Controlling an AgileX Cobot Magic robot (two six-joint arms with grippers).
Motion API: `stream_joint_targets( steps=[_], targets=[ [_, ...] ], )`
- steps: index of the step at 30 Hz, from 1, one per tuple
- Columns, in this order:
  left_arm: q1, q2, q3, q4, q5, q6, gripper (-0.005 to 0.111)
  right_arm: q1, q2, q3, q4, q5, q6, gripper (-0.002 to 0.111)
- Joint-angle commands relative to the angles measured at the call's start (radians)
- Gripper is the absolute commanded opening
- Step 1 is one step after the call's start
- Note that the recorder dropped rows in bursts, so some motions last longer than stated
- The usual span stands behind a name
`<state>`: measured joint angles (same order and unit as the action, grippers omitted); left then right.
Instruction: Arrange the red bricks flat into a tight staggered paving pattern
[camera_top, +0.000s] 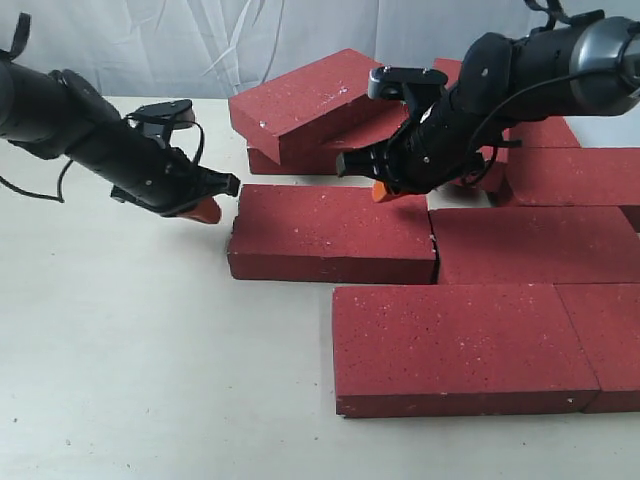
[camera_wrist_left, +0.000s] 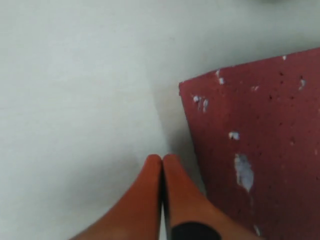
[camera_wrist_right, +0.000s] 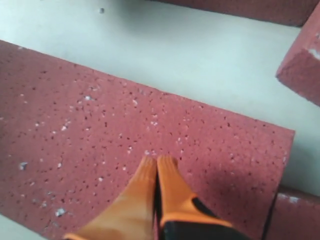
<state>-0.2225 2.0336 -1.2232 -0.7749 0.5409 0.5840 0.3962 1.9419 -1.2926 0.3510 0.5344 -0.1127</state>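
Several dark red bricks lie on the pale table. One flat brick (camera_top: 330, 232) sits mid-table, its right end against another flat brick (camera_top: 535, 243). My left gripper (camera_top: 207, 211) is shut and empty, its orange tips just off that brick's left end (camera_wrist_left: 260, 150), over bare table. My right gripper (camera_top: 383, 190) is shut and empty, its tips on or just above the same brick's top (camera_wrist_right: 125, 145) near its far right part. A large brick (camera_top: 460, 345) lies in front. Two bricks (camera_top: 310, 105) lean stacked behind.
More flat bricks (camera_top: 575, 175) fill the right side up to the frame edge. Another brick corner (camera_wrist_right: 302, 65) stands close to my right gripper. Bare pale table (camera_top: 120, 350) spreads left and front. A white cloth backdrop hangs behind.
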Motion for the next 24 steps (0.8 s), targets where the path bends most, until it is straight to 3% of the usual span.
stream_joint_targets(
  steps=[1,9,19,24],
  targets=[
    [0.035,-0.073,-0.003,0.137,0.12,-0.111,0.0,0.001,-0.067,-0.008,-0.013,0.067,0.001,-0.001],
    [0.006,-0.222,-0.001,0.343,0.217,-0.271,0.0,0.001,-0.117,-0.008,-0.058,0.197,-0.001,-0.001],
    [-0.139,-0.305,0.114,0.344,0.162,-0.266,0.0,0.001,-0.122,0.002,-0.114,0.353,-0.011,-0.001],
    [-0.203,-0.291,0.166,0.331,0.087,-0.264,0.0,0.001,-0.118,0.063,-0.118,0.304,-0.013,-0.001]
  ],
)
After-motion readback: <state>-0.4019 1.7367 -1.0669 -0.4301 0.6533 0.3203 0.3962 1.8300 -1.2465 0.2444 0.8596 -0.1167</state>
